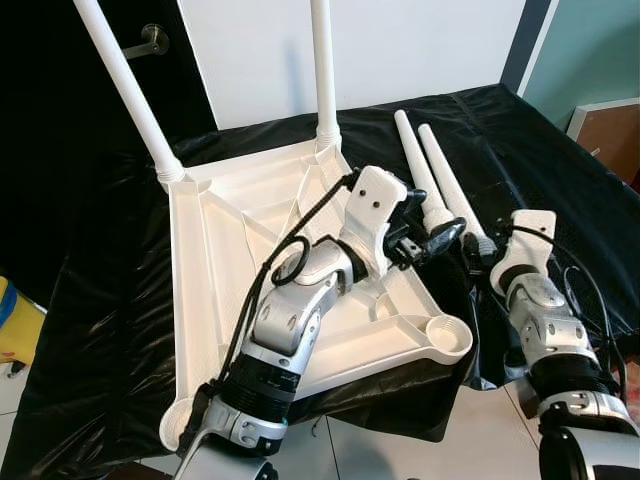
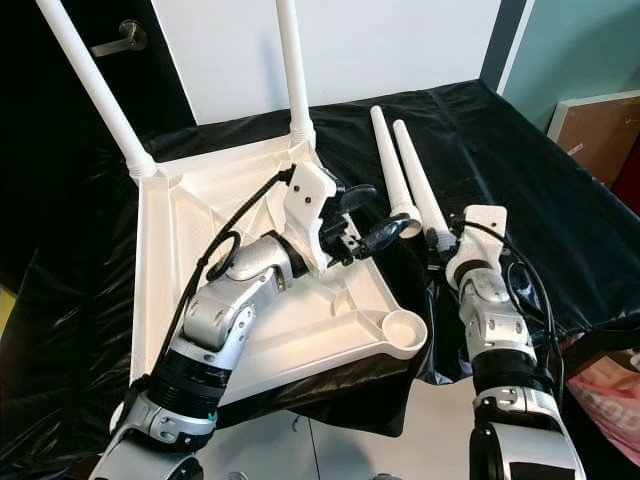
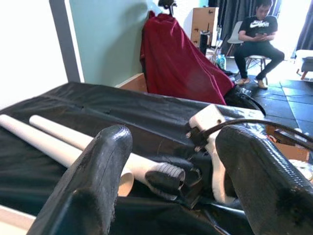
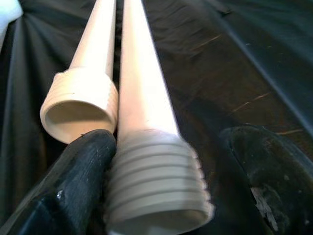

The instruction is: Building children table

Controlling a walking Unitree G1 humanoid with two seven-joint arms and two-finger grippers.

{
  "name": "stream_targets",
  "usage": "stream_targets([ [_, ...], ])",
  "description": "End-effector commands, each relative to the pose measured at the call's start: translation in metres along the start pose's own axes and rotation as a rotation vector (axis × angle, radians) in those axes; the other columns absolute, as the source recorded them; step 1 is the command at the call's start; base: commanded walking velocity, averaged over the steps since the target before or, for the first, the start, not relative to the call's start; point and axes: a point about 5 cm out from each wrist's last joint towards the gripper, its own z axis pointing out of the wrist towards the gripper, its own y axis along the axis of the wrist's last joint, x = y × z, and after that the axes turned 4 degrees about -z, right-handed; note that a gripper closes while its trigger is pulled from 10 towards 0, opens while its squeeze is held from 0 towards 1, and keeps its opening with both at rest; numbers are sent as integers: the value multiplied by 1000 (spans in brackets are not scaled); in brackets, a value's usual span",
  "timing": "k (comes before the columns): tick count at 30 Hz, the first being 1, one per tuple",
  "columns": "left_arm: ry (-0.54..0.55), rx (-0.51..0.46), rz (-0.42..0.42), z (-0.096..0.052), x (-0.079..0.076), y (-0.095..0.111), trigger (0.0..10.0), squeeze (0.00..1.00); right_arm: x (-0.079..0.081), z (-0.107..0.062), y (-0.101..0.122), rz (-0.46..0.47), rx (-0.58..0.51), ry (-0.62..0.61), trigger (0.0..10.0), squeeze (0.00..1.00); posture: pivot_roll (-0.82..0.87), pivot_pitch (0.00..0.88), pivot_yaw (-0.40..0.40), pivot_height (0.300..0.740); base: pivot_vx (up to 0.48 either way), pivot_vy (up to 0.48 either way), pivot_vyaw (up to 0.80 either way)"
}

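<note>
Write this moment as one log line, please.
right gripper: jaws open around loose leg | left gripper: open, above tabletop

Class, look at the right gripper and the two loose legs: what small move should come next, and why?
Probably close the right gripper on the nearer loose leg. Its jaws stand open on either side of that leg's threaded end, one finger already against it. The tabletop has two legs screwed in and an empty socket close by, so gripping this leg seems the step before lifting it across.

A white wall (image 1: pixel 420 50) stands beside a teal wall (image 1: pixel 590 50); a black door (image 1: pixel 60 120) has a metal handle (image 1: pixel 150 40), pale tiled floor (image 1: pixel 480 440) below
</note>
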Motion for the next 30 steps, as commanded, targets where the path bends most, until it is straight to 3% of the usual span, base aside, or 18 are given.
stream_targets([
  [1, 10, 26, 0, 0, -3, -2, 10000, 0, 6, 2, -4, -1, 28, 39, 10000, 0, -180, 78, 45, 740, 0, 0, 0],
  [25, 75, 65, 29, -9, -3, -4, 10000, 0, 22, 15, -8, 0, 89, 133, 9922, 0, -121, 77, -15, 740, 0, 0, 0],
  [26, 79, 67, 34, -9, -2, -4, 10000, 0, 24, 15, -10, 0, 101, 145, 5490, 0, -115, 74, -15, 740, 0, 0, 0],
  [28, 79, 67, 34, -9, -2, -4, 10000, 0, 24, 15, -10, 0, 101, 145, 5490, 0, -115, 74, -15, 740, 0, 0, 0],
  [30, 88, 74, 51, -9, -1, -3, 10000, 0, 28, 14, -14, 18, 122, 169, 1059, 0, -102, 62, -14, 740, 0, 0, 0],
])
